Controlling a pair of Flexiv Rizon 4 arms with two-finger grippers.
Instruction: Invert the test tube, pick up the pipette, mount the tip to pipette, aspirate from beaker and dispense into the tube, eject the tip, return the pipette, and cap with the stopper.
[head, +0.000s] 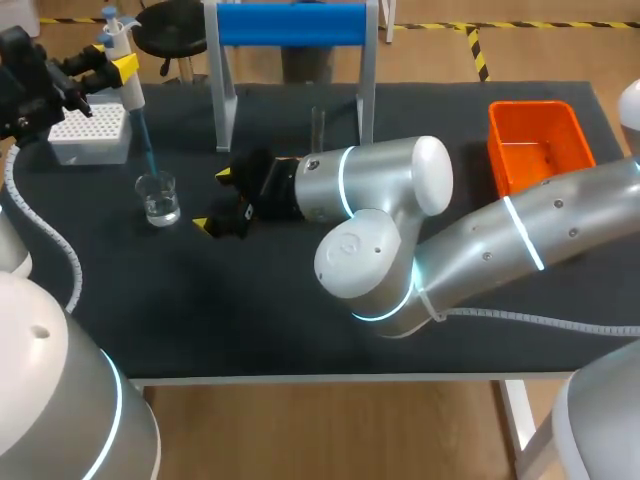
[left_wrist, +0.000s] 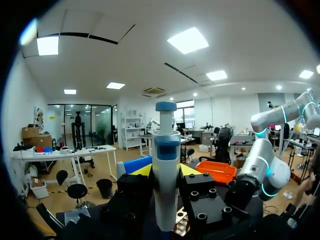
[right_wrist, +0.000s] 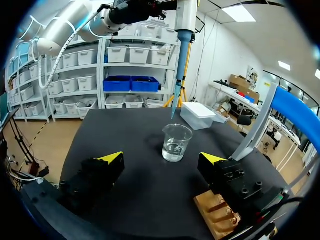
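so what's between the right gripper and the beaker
Only bare table lies between the right gripper and the beaker; the head view shows it.

the table (head: 250, 320) has a flat, matte black top with a thin pale edge along its near side. a white leg (head: 518, 405) stands under the near right corner. even light leaves the tabletop without hard shadows.

Bright, even overhead light; I see glare on my glossy silver right arm (head: 560, 235), glints on the clear glass beaker (head: 159, 198).
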